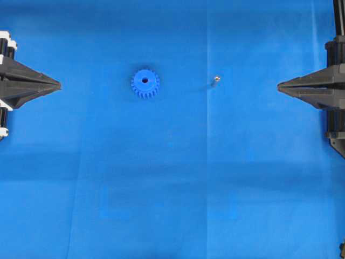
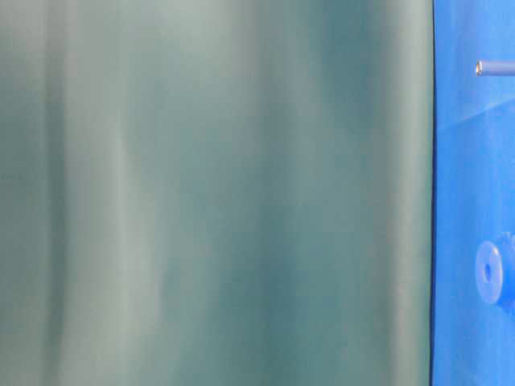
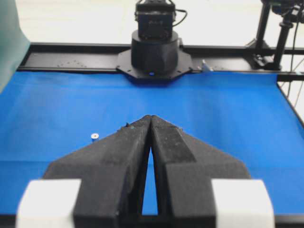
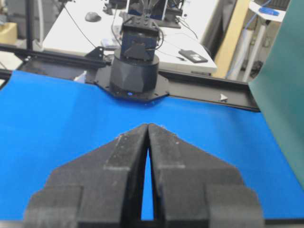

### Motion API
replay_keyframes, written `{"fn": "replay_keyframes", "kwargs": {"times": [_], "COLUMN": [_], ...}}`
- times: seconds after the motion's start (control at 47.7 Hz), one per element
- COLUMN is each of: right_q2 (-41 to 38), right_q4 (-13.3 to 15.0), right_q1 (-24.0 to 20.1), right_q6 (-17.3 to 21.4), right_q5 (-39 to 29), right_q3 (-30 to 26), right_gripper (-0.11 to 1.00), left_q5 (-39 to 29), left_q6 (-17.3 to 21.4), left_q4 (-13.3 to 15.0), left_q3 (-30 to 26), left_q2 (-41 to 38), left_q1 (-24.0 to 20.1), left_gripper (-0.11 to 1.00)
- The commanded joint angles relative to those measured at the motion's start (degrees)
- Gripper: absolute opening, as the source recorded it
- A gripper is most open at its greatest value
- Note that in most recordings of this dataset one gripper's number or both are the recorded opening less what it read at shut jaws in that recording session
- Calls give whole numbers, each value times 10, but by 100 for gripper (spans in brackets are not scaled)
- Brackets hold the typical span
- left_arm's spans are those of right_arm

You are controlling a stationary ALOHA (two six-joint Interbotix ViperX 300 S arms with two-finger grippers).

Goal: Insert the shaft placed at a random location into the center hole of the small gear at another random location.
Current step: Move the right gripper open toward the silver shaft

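Note:
The small gear (image 1: 145, 83) lies flat on the blue mat, left of the middle, its dark center hole (image 1: 144, 80) facing up. The shaft (image 1: 216, 79) stands upright to its right, apart from it. It shows as a silvery dot (image 3: 94, 137) in the left wrist view and as a grey rod (image 2: 492, 67) in the table-level view. My left gripper (image 1: 58, 84) rests at the left edge, shut and empty (image 3: 150, 117). My right gripper (image 1: 279, 86) rests at the right edge, also shut and empty (image 4: 147, 126). Both point towards the middle, far from the parts.
The blue mat (image 1: 172, 178) covers the table. A green curtain (image 2: 217, 193) fills most of the table-level view. Each wrist view shows the opposite arm's black base (image 3: 154, 47) (image 4: 135, 66) on a black frame rail at the mat's far edge.

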State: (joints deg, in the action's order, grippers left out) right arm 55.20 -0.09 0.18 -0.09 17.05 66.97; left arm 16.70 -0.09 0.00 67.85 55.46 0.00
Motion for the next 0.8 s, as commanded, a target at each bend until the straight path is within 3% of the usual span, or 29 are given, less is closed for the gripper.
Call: {"fn": "replay_keyframes", "kwargs": {"times": [0.0,0.126,0.461,0.587,0.776], "right_q2": [0,-5,-92,-157,-278], "right_q4": [3,3,-17,-29,-47], "right_q1": [2,8,84,113,129], "right_q6": [-8,-14,-10,-10,-10], "right_q5": [-1,-4,27,56,134], "right_q3": [-7,-10,4,8,9], "right_gripper": [0,-6,-1,20,76], "left_q5": [0,-3,-3,-3,-3], "left_q6": [-4,-4,-4,-4,-4], "left_q4": [-2,-2,-2,-2,-2], "left_q3": [-8,-7,-7,-5,-4], "left_q2": [0,3,3,4,4], "left_q1": [-1,-1,-1,-1,-1], "left_gripper": [0,0,0,0,0]}}
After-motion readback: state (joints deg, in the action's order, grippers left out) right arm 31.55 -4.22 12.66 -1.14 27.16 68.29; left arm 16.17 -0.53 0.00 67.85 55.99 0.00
